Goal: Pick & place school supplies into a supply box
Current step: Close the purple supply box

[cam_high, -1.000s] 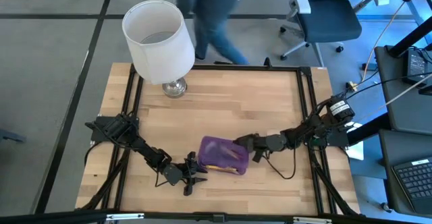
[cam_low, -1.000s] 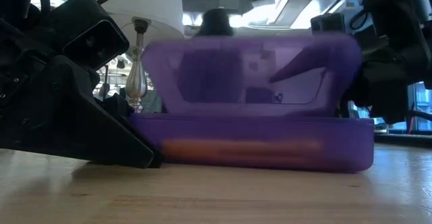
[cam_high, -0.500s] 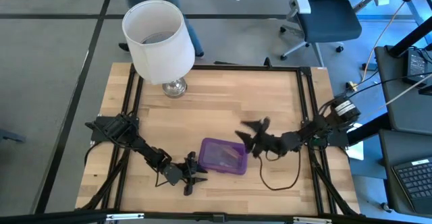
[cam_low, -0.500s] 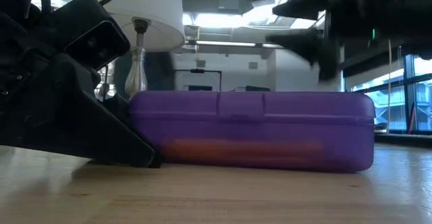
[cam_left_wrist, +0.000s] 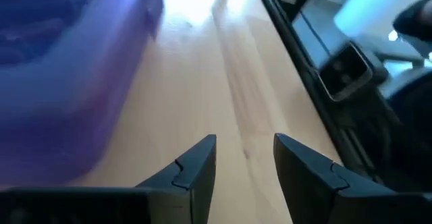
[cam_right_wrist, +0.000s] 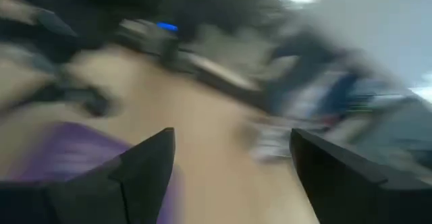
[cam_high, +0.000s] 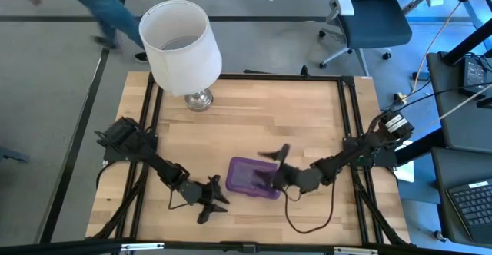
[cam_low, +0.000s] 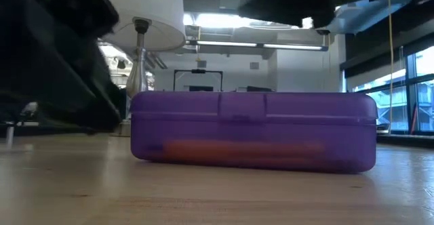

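Since a second ago the lid of the translucent purple plastic supply box (cam_high: 254,177) has gone from standing up to lying flat, and the right gripper (cam_high: 275,165) has risen to hover high over the box's right end. The left gripper (cam_high: 214,205) has risen a little beside the box's left end, leaving bare wood between them.

From table height the box (cam_low: 253,131) sits shut with an orange shape, likely pencils (cam_low: 241,148), showing dimly through its front wall. It lies near the middle of the tabletop's near edge.

Left jaws are parted with nothing between them, the fingers (cam_left_wrist: 191,166) hovering over bare wood beside the purple wall. Right jaws are spread wide and empty, fingers (cam_right_wrist: 145,163) above the box.

A white drum lampshade on a silver base (cam_high: 180,44) stands at the far left corner. A person in blue (cam_high: 84,1) passes on the floor beyond it.
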You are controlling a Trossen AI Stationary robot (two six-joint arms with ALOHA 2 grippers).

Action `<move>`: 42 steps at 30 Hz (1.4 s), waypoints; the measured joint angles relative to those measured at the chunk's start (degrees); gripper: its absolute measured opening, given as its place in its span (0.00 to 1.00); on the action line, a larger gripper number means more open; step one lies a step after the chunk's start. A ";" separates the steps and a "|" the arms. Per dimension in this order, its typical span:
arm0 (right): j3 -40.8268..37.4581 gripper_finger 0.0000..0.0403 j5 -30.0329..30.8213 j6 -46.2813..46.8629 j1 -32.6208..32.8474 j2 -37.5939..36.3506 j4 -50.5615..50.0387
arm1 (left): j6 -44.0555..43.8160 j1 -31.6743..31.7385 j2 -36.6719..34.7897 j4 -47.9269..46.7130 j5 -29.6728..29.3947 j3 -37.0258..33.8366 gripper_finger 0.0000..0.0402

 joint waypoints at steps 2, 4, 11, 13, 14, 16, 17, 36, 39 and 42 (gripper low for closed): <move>1.48 0.74 -7.77 7.25 -0.19 0.00 -4.57 | 0.46 -0.21 -2.18 -2.43 0.57 -0.25 0.35; 3.39 0.74 -13.31 14.08 -0.21 -0.01 -9.57 | 0.64 0.05 -4.63 -3.93 1.39 -0.21 0.35; 10.27 0.74 -33.48 34.77 -0.36 0.60 -23.73 | 1.80 3.02 -11.37 -6.73 1.71 -0.06 0.35; 9.57 0.74 -33.09 37.65 -0.42 0.88 -24.10 | -0.07 4.44 -11.43 -10.14 1.29 -0.05 0.35; 8.99 0.74 -33.03 39.44 -0.46 0.90 -23.95 | -0.84 4.98 -11.35 -11.57 0.75 -0.12 0.35; 7.87 0.74 -32.32 42.93 -0.51 0.90 -23.66 | -1.35 6.38 -11.38 -12.31 -0.94 -0.15 0.35; 7.37 0.74 -30.93 44.19 -0.46 0.90 -23.75 | -1.36 7.25 -11.43 -12.49 -1.95 -0.11 0.35; -4.65 0.74 -22.40 55.49 -2.91 1.01 -21.27 | -9.95 13.60 -11.15 -14.59 0.48 0.08 0.35; -5.24 0.74 -22.72 55.33 -3.50 0.95 -21.06 | -11.85 12.47 -11.15 -14.66 -1.59 0.08 0.35; -5.30 0.74 -24.19 52.96 -3.88 0.94 -21.21 | -14.26 11.67 -11.15 -14.73 -3.06 0.08 0.35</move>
